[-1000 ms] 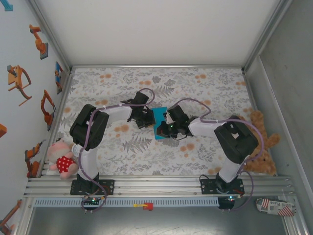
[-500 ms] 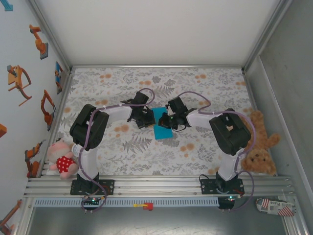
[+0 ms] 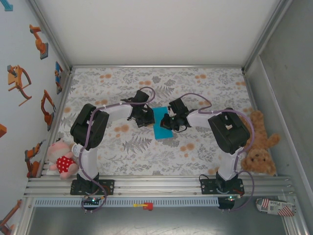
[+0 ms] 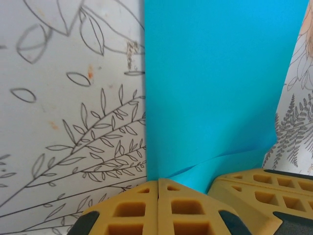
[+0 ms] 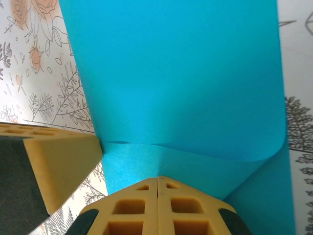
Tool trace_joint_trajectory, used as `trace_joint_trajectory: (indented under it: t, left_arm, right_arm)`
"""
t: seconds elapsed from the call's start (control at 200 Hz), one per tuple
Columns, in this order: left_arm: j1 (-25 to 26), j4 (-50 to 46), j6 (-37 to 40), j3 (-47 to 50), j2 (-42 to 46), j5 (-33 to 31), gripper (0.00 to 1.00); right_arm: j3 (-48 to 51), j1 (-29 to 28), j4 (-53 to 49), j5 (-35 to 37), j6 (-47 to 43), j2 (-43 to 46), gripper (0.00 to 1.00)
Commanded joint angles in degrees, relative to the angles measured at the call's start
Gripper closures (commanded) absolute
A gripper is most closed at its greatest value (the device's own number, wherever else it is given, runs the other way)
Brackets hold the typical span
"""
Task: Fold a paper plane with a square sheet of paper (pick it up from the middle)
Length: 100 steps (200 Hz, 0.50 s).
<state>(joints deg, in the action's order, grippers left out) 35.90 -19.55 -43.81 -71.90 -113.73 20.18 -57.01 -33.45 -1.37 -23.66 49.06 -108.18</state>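
Observation:
The square sheet of paper (image 3: 162,128) lies on the floral cloth between both arms, folded over on itself. Its bright turquoise upper layer (image 5: 171,73) curls round at the right edge (image 5: 282,142) over a lower layer (image 5: 146,164). My left gripper (image 3: 148,117) is at the sheet's left edge. Its yellow jaws are shut, their tip (image 4: 158,182) about midway along that edge, where a flap lifts slightly. My right gripper (image 3: 167,122) is shut too, its tip (image 5: 157,179) against the lower layer. Nothing blue shows between either pair of jaws.
The other gripper's yellow finger (image 4: 259,188) (image 5: 44,166) sits close beside each wrist's jaws. A pink doll (image 3: 61,159) lies at the near left and a brown teddy bear (image 3: 259,152) at the right edge. Metal frame rails border the cloth (image 3: 205,93).
My right gripper has moved away from the near edge along the paper, and its arm has swung inward. More of the blue sheet's near end shows. The left gripper has barely moved.

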Motion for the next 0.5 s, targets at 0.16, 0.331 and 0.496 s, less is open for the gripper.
trace_joint_trajectory:
  t: [0.16,0.331,0.496]
  left_arm:
    - [1.46,8.55,-5.46,8.24,10.54,1.95,0.91]
    - [4.15,11.23,-7.58,12.11,12.20,5.75,0.92]
    - [5.15,9.84,-7.79,13.06,9.61,4.96,0.96]
  right_arm:
    - [4.73,0.05,1.34,3.99,5.94,-1.29,1.00]
    - [5.60,0.05,2.51,4.05,8.48,-1.24,1.00]
    - [5.62,0.05,2.77,3.89,8.82,-1.87,1.00]
